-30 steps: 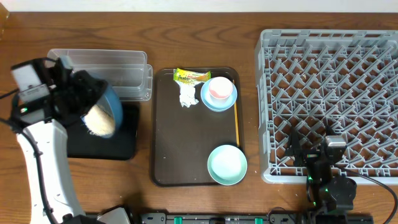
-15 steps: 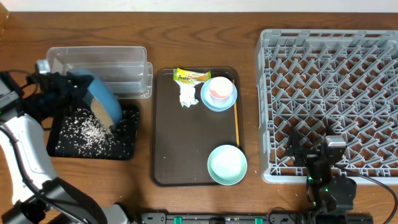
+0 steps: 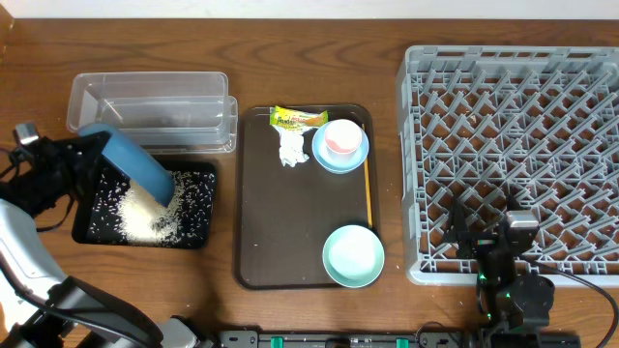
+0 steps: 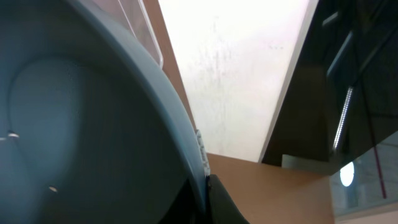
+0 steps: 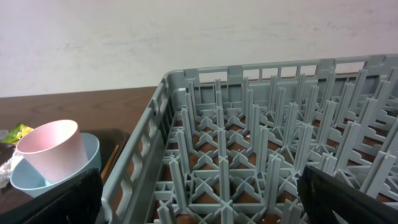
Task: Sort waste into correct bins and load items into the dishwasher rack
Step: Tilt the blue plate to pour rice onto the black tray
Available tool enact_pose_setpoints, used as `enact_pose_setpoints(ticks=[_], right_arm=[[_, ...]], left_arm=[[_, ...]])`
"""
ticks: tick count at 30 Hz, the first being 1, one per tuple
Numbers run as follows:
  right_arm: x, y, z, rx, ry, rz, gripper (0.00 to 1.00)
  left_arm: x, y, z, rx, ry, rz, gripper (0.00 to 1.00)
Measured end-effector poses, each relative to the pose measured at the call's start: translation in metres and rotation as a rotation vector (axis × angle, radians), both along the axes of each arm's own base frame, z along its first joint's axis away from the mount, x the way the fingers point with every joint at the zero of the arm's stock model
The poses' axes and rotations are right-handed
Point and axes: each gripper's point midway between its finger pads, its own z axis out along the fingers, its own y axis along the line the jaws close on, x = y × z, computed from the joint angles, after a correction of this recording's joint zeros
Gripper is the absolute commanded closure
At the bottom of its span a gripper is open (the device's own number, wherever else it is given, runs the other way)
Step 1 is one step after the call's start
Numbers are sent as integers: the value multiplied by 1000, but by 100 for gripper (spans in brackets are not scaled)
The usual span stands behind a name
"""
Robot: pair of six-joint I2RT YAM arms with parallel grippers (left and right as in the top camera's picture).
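Observation:
My left gripper (image 3: 85,162) is shut on the rim of the large dark-blue plate (image 3: 131,164), held steeply tilted over the shallow black tray (image 3: 198,232). White rice grains (image 3: 145,215) lie piled and scattered in that tray below the plate's lower edge. In the left wrist view the plate (image 4: 93,124) fills the left, pinched between the fingers (image 4: 205,199). The clear tub (image 3: 150,106) stands behind the tray. My right gripper (image 3: 498,242) is open and empty at the front edge of the grey dishwasher rack (image 3: 513,126); its wrist view shows the rack (image 5: 261,155) between the spread fingers (image 5: 199,199).
A brown serving tray (image 3: 290,222) holds the yellow-green wrapper (image 3: 295,118), the crumpled tissue (image 3: 292,148), the light-blue dish (image 3: 327,159) with the pink cup (image 3: 343,138) in it, and the mint-white bowl (image 3: 353,256). The cup (image 5: 53,149) also shows in the right wrist view.
My left arm swung the plate left over the black tray, tilting it. The rice slid off the plate into the tray. The right arm has not moved.

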Motion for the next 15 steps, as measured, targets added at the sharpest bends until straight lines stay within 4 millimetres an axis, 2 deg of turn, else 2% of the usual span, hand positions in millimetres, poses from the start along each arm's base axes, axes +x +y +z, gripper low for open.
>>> enact_pose_setpoints(ticks=[8, 15], right_arm=[[0, 0, 0, 0, 0, 0, 1], [0, 0, 0, 0, 0, 0, 1]], left_arm=[[-7, -3, 9, -87, -18, -5, 94], [-20, 12, 15, -151, -32, 48, 94]])
